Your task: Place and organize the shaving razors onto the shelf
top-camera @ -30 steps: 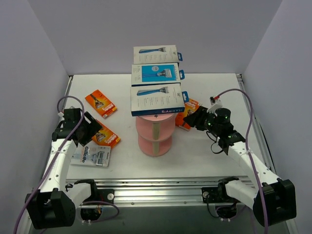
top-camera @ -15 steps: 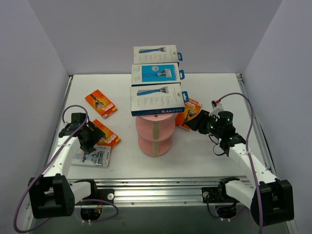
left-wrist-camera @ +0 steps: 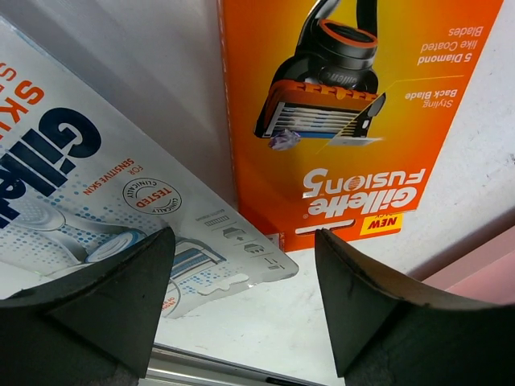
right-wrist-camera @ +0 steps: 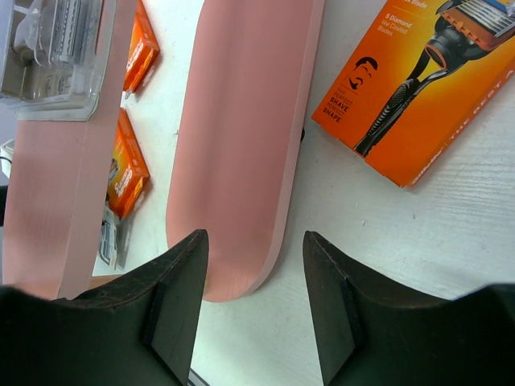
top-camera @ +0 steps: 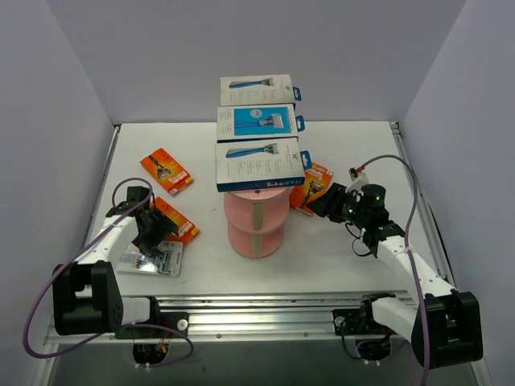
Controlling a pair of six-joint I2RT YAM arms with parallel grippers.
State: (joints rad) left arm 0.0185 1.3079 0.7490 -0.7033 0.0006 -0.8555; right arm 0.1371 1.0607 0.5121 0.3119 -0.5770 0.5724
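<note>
The shelf is pink with a beige post. The back box and front box are white, each printed with a blue razor. The middle box is blue-faced. The far-left pack, near-left pack and right pack are orange. The Gillette pack is white with dark blue lettering. The table is white. The left claw and right claw are black.

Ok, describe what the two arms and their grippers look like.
The left arm and right arm have white links, black joints and black bases. A purple cable loops along each. The left gripper and right gripper have black wedge-shaped fingers; green lights dot the right wrist.
</note>
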